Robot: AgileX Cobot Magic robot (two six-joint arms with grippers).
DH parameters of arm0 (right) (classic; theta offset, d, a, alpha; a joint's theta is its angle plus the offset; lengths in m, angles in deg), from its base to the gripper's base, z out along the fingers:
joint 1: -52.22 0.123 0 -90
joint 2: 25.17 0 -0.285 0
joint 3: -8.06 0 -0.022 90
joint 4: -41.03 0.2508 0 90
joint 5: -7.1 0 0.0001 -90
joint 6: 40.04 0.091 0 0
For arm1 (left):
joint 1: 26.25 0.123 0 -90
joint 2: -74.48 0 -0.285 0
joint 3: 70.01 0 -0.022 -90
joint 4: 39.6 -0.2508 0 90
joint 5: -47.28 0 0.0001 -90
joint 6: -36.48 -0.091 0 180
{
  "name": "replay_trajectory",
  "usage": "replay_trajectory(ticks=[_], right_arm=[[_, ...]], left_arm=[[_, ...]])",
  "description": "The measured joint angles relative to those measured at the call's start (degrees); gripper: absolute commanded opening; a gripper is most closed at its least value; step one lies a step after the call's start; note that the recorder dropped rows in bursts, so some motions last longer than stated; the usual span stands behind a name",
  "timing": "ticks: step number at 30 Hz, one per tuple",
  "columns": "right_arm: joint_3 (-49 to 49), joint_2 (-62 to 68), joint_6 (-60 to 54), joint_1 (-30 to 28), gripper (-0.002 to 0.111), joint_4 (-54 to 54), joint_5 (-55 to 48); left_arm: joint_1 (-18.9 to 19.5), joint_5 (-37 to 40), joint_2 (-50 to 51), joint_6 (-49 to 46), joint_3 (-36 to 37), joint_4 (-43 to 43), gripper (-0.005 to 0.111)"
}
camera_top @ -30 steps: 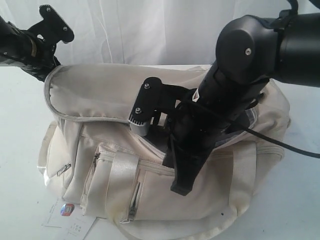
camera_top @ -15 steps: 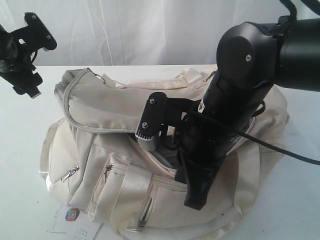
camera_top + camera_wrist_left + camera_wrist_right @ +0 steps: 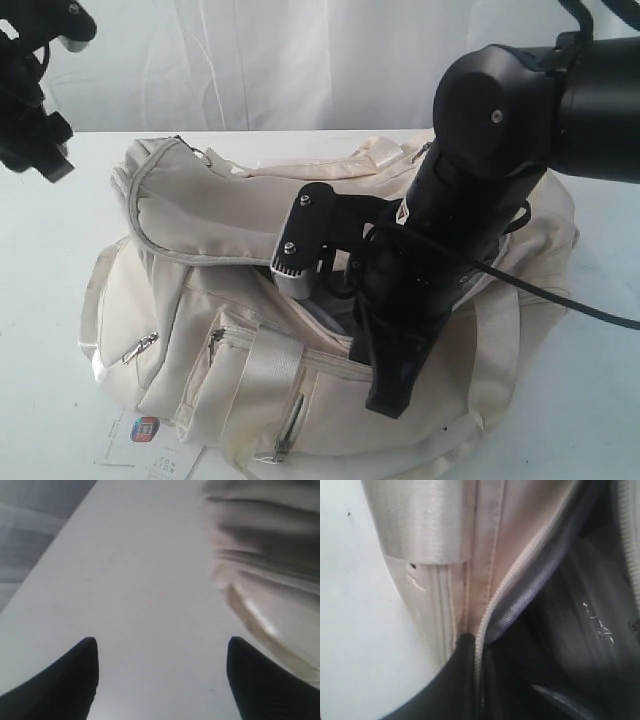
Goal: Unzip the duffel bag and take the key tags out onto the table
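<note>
The cream-white duffel bag (image 3: 200, 210) lies on the white table (image 3: 60, 260) with its main zip open and dark grey lining (image 3: 580, 605) showing. My right gripper (image 3: 375, 370) reaches into that opening from above. One finger is outside the front wall and the other inside, close together over the zip edge (image 3: 479, 645). My left gripper (image 3: 35, 120) hangs open in the air at the far left, off the bag. In the left wrist view it (image 3: 160, 650) has only bare table (image 3: 140, 580) between its fingers and the bag (image 3: 265, 555) beside it. The key tags are hidden.
A white paper label with a red-blue logo (image 3: 145, 440) lies on the table by the bag's front left corner. A shiny strap handle (image 3: 265, 370) crosses the bag's front pocket. The right arm's black cable (image 3: 560, 290) runs across the bag's right end. White curtain hangs behind.
My left gripper has let go of the bag's top flap and moved up and left. The flap dropped back and the bag shifted slightly toward the front right. The right gripper stays in the opening.
</note>
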Motion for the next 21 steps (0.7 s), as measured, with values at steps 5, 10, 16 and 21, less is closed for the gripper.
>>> replay_trajectory(ticks=[5,10,16,21], right_arm=[[0.1,0.0,0.4,0.0,0.001,1.0,2.0],[0.1,0.0,0.4,0.0,0.024,3.8,3.9],[0.1,-0.6,0.5,0.0,0.065,7.2,6.1],[0.1,-1.2,-1.2,0.0,0.066,13.6,7.0]], left_arm=[[-6.9,5.7,-5.2,-18.9,0.0,22.1,0.072],[-11.7,7.2,-6.9,-32.9,0.0,33.8,0.074],[-12.9,8.7,-4.9,-35.8,0.0,35.7,0.076],[-13.0,9.1,-2.4,-38.5,0.0,36.6,0.076]])
